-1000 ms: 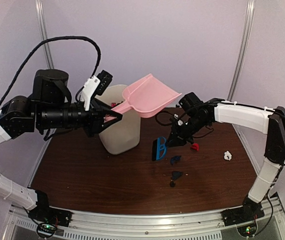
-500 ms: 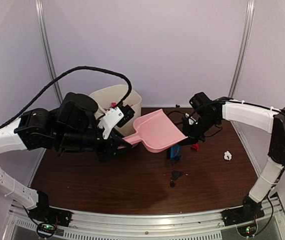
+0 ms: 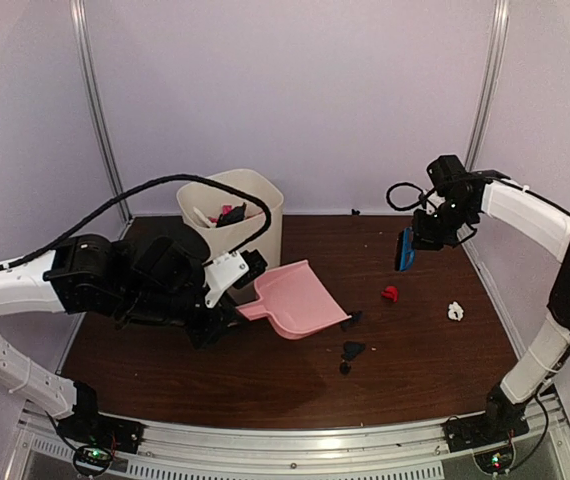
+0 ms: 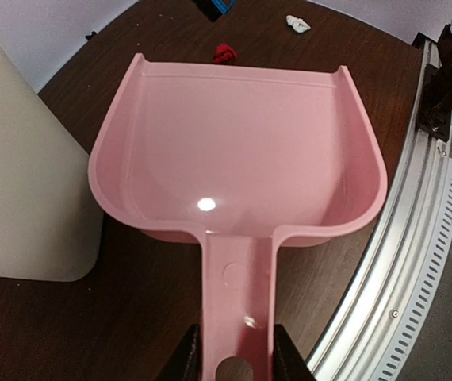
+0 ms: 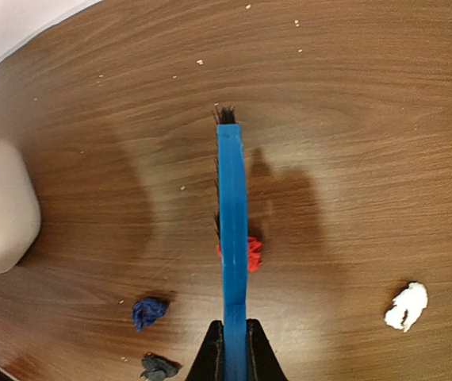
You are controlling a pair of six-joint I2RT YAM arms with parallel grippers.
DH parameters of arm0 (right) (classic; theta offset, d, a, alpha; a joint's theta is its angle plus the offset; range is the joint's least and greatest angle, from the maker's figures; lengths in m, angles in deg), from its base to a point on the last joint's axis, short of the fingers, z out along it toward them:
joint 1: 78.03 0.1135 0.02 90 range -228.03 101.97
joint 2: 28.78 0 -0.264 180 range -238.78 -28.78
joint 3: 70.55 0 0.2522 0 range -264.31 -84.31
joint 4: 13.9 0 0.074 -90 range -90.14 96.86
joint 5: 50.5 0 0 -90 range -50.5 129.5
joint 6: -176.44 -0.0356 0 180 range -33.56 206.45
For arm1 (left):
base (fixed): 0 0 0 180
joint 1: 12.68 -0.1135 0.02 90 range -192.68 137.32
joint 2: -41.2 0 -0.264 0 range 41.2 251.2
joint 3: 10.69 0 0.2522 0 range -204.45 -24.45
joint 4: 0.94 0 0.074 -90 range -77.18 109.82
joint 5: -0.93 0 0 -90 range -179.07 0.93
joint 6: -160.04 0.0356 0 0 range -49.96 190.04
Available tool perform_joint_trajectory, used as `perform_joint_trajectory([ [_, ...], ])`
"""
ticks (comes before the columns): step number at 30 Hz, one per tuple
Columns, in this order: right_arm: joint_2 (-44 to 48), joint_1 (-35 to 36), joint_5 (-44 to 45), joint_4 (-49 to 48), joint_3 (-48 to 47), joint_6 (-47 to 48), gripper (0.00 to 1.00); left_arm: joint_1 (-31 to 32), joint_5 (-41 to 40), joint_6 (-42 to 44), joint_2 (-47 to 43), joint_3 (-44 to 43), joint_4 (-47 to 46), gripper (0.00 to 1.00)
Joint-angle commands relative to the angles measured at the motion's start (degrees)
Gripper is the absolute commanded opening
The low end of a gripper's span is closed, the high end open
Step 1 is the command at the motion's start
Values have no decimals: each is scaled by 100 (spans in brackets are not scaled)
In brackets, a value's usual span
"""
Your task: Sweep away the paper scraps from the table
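dark reddish-brown wood table (image 3: pixel 165 370), silver rail along its near edge. cream bin (image 3: pixel 255 230) stands at the back left, and we see pink and black scraps (image 3: pixel 227 213) inside it.

pink dustpan (image 3: pixel 300 300) sits just right of the bin. it is tilted, mouth toward the right and front lip in the air above the tabletop. its pan looks bare in the left wrist view. left gripper (image 4: pixel 236 359) is clamped on the dustpan handle, one finger on each side.

blue brush (image 3: pixel 404 248) hangs in the air over the back right of the table, well apart from the dustpan. in the right wrist view it is edge-on, black bristles at the far tip. right gripper (image 5: pixel 232 353) is pinched tight on the brush's near end.

paper scraps are loose on the table:
- white scrap (image 3: pixel 454 311), far right
- red scrap (image 3: pixel 390 294), between dustpan and white scrap
- dark blue scrap (image 3: pixel 351 320), just beside the dustpan's front corner
- black scrap (image 3: pixel 353 349), nearer us, with a tiny black bit (image 3: pixel 344 367) beside it
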Motion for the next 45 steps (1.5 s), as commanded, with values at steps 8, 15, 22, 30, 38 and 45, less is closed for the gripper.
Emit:
perform_joint_trajectory([
  [8,-956,30,2017,-229,-273,1278,0,25,5,-586,-112,351,355,0],
  [15,-1207,373,1951,-599,11,2217,0,27,22,-780,-226,560,357,0],
  [22,-1307,1116,1680,-642,239,3004,0,28,-124,-668,-231,641,330,0],
  [30,-1191,1893,1074,-407,628,3217,0,28,-230,-548,-209,729,240,0],
  [38,-876,2421,390,-82,1025,3057,0,26,-305,-498,-179,805,176,0],
  [45,-435,2691,277,178,1383,2912,0,28,-339,-446,-216,803,177,0],
])
